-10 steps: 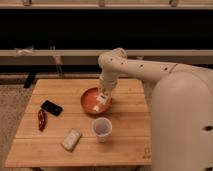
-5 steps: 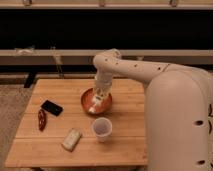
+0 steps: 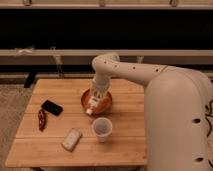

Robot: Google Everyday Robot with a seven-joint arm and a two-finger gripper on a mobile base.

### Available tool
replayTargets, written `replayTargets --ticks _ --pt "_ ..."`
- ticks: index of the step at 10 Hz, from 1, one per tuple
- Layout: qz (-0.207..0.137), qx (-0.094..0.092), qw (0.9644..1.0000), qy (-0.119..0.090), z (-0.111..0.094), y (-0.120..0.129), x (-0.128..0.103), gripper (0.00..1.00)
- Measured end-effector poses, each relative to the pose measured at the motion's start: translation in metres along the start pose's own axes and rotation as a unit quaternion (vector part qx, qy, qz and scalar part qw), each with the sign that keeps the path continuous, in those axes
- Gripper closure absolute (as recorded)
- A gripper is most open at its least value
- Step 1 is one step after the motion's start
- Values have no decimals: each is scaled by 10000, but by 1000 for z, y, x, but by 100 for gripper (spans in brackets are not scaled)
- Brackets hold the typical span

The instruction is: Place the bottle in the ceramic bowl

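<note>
The orange-brown ceramic bowl (image 3: 108, 101) sits on the middle of the wooden table (image 3: 131, 146). My gripper (image 3: 95, 99) reaches down over the bowl's left half, shut on the small whitish bottle (image 3: 91, 106). The bottle hangs tilted from the gripper, its lower end at the bowl's front-left rim. The gripper and bottle hide most of the bowl's inside.
A white paper cup (image 3: 102, 128) stands just in front of the bowl. A flat pale packet (image 3: 72, 139) lies front left. A black phone (image 3: 52, 107) and a red object (image 3: 42, 119) lie at the left. The robot's white body (image 3: 175, 125) fills the right.
The gripper has moved left and lower over the bowl with the bottle. The bottle now reaches the bowl's front-left rim.
</note>
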Motion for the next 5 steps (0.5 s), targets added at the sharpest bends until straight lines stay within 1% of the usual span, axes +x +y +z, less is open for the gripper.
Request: replayTargets --ticks 2,5 --pt "-25 5 10000 -9 1 -3 -2 20" --pt "-9 2 10000 -9 1 -1 -1 20"
